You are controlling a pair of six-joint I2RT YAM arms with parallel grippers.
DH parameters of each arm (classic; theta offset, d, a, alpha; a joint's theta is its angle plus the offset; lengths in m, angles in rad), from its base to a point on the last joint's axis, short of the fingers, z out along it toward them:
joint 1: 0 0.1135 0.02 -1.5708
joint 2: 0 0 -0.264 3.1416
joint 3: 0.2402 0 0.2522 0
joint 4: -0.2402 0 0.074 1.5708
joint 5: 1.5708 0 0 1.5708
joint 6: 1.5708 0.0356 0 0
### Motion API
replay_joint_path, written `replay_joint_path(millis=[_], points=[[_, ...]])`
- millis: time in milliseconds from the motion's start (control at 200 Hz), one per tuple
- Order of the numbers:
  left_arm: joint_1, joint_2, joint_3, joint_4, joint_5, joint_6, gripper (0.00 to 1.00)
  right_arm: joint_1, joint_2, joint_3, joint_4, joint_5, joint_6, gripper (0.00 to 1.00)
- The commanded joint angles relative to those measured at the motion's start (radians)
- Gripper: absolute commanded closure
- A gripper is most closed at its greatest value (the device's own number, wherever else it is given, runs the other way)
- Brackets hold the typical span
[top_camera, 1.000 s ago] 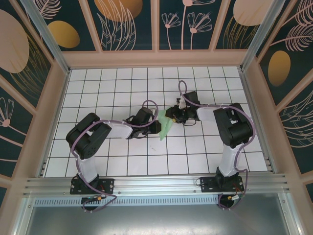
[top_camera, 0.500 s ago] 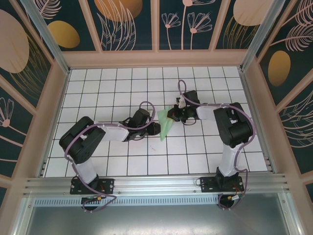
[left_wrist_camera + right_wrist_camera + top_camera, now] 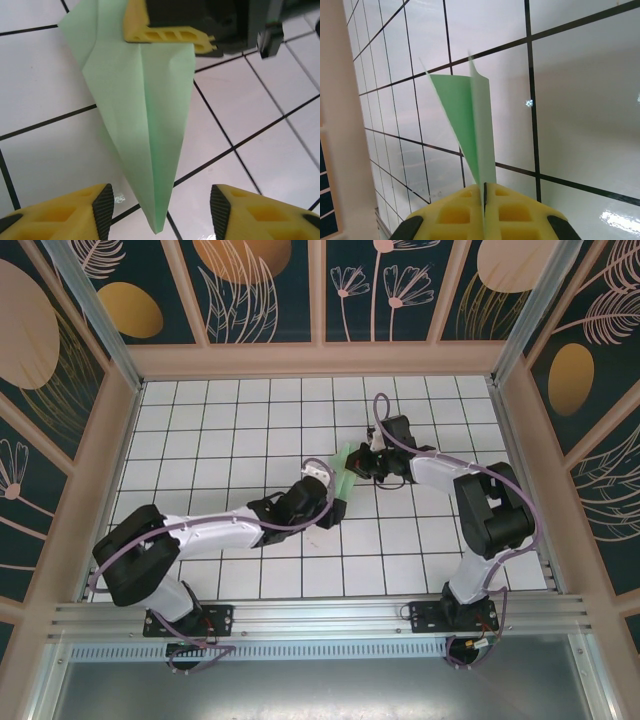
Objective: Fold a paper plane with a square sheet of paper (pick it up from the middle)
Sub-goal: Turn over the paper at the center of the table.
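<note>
The paper plane (image 3: 342, 478) is a slim pale mint-green dart near the middle of the table. My right gripper (image 3: 360, 464) is shut on its wide tail end. In the right wrist view the folded paper plane (image 3: 465, 120) rises out of the closed right gripper (image 3: 484, 192). My left gripper (image 3: 328, 504) sits at the plane's pointed nose. In the left wrist view the paper plane (image 3: 145, 125) points toward the camera, its tip lying between the spread pads of the open left gripper (image 3: 161, 212), touching neither. The right gripper's yellow fingers (image 3: 170, 37) pinch the far end.
The white gridded table (image 3: 200, 430) is ringed by a low beige wall (image 3: 320, 360). The left arm (image 3: 200, 535) stretches low across the front left squares. The right arm's elbow (image 3: 495, 510) stands at the right side.
The left arm has risen, opening its gripper at the plane's nose. The right gripper has closed on the plane.
</note>
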Motion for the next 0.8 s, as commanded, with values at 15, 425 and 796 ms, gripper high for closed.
replay_joint_path(millis=[15,425,796], points=[[-0.04,0.072,0.065,-0.124,-0.142,0.079,0.36,0.009,-0.03,0.025,-0.029,0.018,0.025,0.93],[-0.064,0.245,0.199,-0.222,-0.236,0.146,0.34,0.01,-0.023,0.031,-0.016,0.0,0.047,0.93],[-0.064,0.218,0.186,-0.165,-0.258,0.157,0.83,0.008,-0.045,0.048,-0.05,0.013,0.044,0.86]])
